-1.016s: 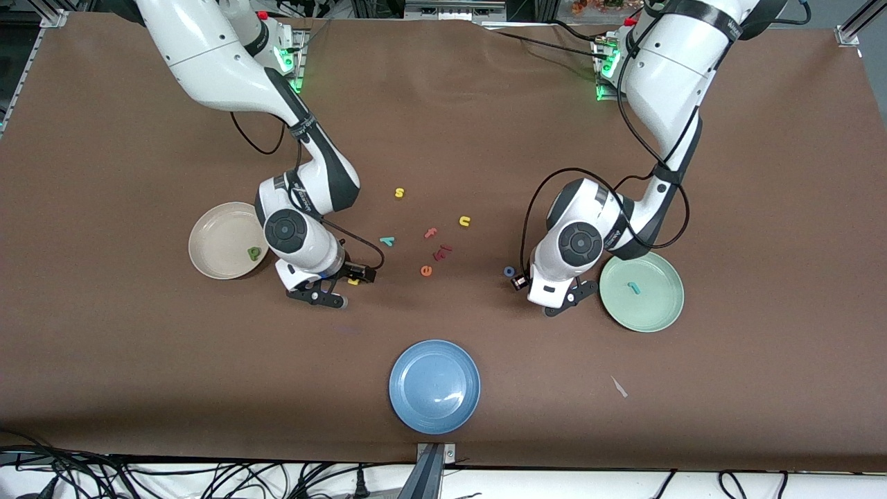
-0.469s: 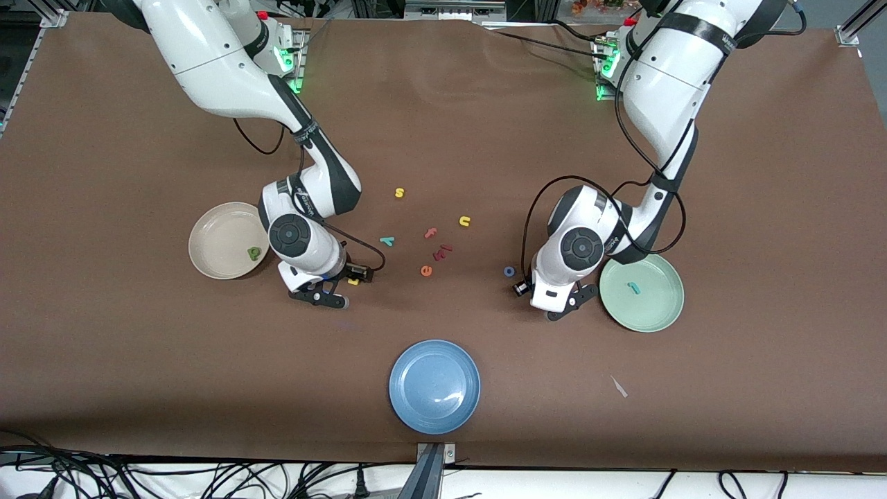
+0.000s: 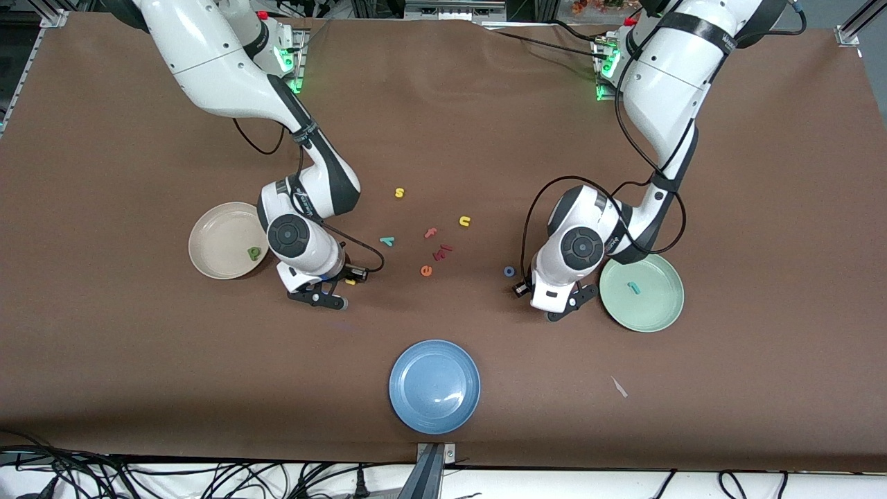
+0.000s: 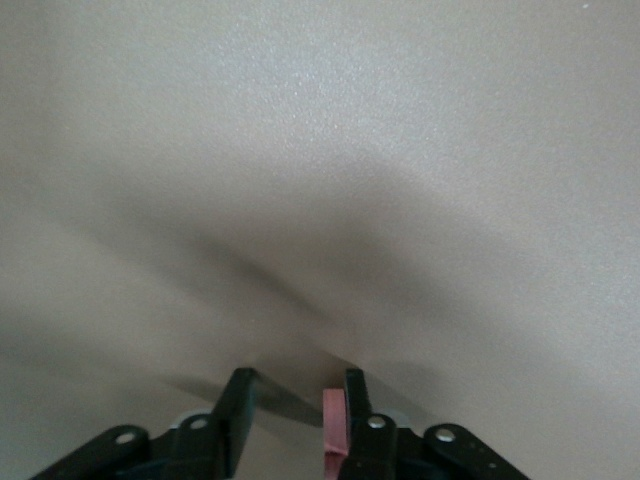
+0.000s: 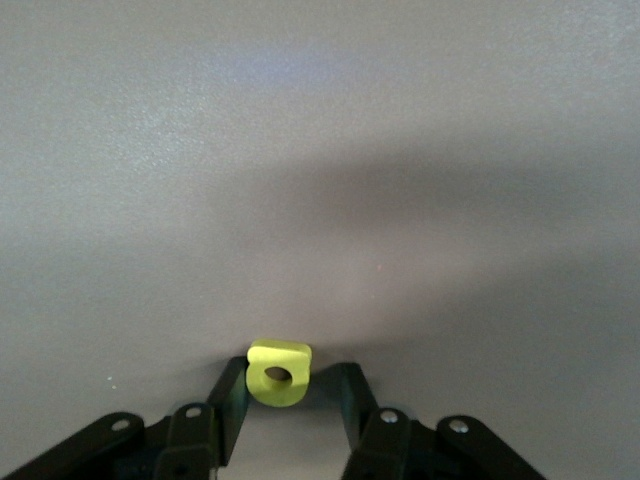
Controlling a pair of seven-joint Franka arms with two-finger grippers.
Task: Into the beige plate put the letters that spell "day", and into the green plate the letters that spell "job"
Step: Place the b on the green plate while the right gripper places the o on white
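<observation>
**Right gripper at the yellow a, left gripper low beside the blue o**

The right gripper [image 5: 290, 388] is down at the table beside the beige plate [image 3: 211, 235], toward the middle of the table. Its fingers stand close on either side of the yellow a [image 5: 279, 372], which sits between the tips, and only one of them touches it. The dark green d [image 3: 255, 254] already lies in the beige plate, near the rim on the gripper's side. The teal y [image 3: 387, 241] is loose on the brown table [image 3: 138, 360].

The left gripper [image 4: 295, 405] is low over bare table between the blue o [image 3: 509, 271] and the green plate [image 3: 658, 308]. Its jaws stand apart with a clear gap. A pink-red strip lies against the inner face of one finger (what it is cannot be told). The teal j [image 3: 633, 287] rests in the green plate. The pink-red k [image 3: 442, 251] lies in the middle cluster with the orange e [image 3: 426, 270], the pink f [image 3: 431, 233] and the yellow u [image 3: 464, 221]. The yellow s [image 3: 399, 193] lies farther from the front camera. The blue plate [image 3: 434, 387] sits nearest that camera
</observation>
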